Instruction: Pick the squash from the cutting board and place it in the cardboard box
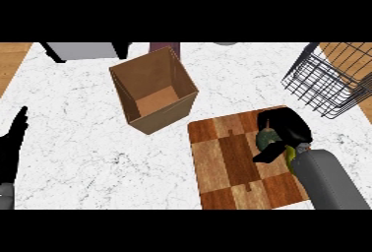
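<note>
The right robot hand (pixel 287 129) is curled around the green squash (pixel 266 139) over the right side of the cutting board (pixel 229 165). The cardboard box (pixel 154 88) stands open on the white surface (pixel 87 147), just beside the board's upper left corner. The left robot hand (pixel 13 140) rests open at the left edge, fingers up.

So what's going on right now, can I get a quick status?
Right hand curled round the squash, over the cutting board. Left hand open, resting at left edge. Cardboard box open, nothing between it and the board.
</note>
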### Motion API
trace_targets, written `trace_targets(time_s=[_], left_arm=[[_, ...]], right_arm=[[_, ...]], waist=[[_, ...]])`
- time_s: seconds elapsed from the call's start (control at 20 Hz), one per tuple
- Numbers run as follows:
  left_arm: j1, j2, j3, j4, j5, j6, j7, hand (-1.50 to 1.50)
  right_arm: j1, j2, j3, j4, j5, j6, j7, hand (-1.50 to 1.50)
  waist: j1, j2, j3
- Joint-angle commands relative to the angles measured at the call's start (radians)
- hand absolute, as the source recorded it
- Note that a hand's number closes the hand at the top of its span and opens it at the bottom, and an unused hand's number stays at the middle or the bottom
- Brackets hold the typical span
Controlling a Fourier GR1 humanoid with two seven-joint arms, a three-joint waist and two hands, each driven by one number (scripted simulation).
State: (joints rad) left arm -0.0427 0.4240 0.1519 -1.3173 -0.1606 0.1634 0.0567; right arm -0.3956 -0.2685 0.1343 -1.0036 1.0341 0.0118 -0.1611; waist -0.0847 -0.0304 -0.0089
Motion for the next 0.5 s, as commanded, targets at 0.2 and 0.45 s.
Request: trace_targets(time_s=[0.2,0.45], left_arm=[[0.036,0.011,0.009,-0.028,0.003,-0.007,-0.003,0.00],[-0.002,-0.003,-0.019,-0.034,-0.013,-0.015,0.008,0.00]], right_arm=[[0.100,0.119,-0.025,-0.359,0.139,-0.142,0.497,1.50],[0.137,0.182,0.124,-0.699,0.274,-0.063,0.628,1.50]], waist=[[0.007,-0.006,0.004],[0.048,0.015,0.007]])
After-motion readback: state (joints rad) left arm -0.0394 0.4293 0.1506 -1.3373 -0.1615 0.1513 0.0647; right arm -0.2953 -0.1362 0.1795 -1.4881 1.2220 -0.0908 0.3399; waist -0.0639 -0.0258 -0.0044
